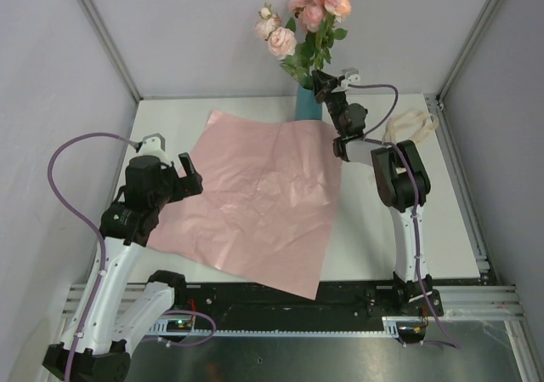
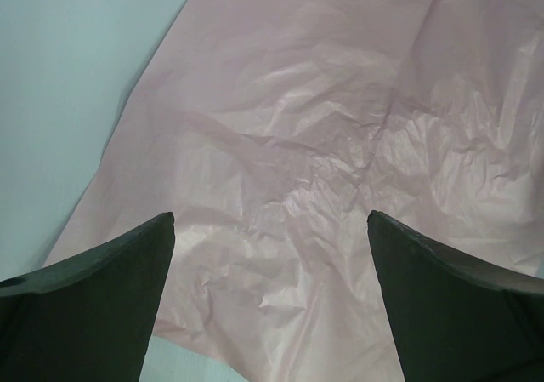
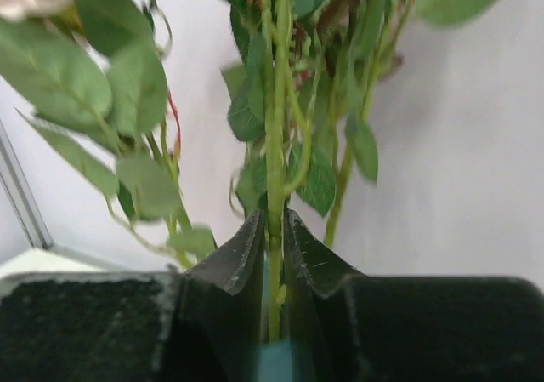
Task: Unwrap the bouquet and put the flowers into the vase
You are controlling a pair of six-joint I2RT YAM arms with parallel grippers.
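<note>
1. Hovering over the left part of the paper sheet (image 1: 255, 199), the left gripper (image 1: 194, 173) has its jaws spread wide and holds nothing.
2. The sheet lies flat and crinkled across the middle of the surface (image 1: 374, 229). No stems lie on it, so the unwrapping step is judged complete.
3. The vase (image 1: 308, 105) stands upright at the back of the surface, right of centre, just beyond the sheet's far corner. The flowers (image 1: 310, 16) stand in it, blooms above and stems running down to its mouth.
4. The right gripper (image 3: 272, 229) sits at the stems just above the vase mouth. Its jaws are narrow, with one green stem between them. Whether the pads press on that stem cannot be told.
5. Governing relation: the stems' long axis is near vertical, passing through the jaw gap into the vase directly below the right gripper. The right arm is at the flowers; the left arm is well apart from them.
6. Judged next move: widen the right jaws, then back away sideways from the stems. A snagged leaf could tilt the vase.
7. A cream ribbon (image 1: 410, 127) lies on the surface at far right.
</note>
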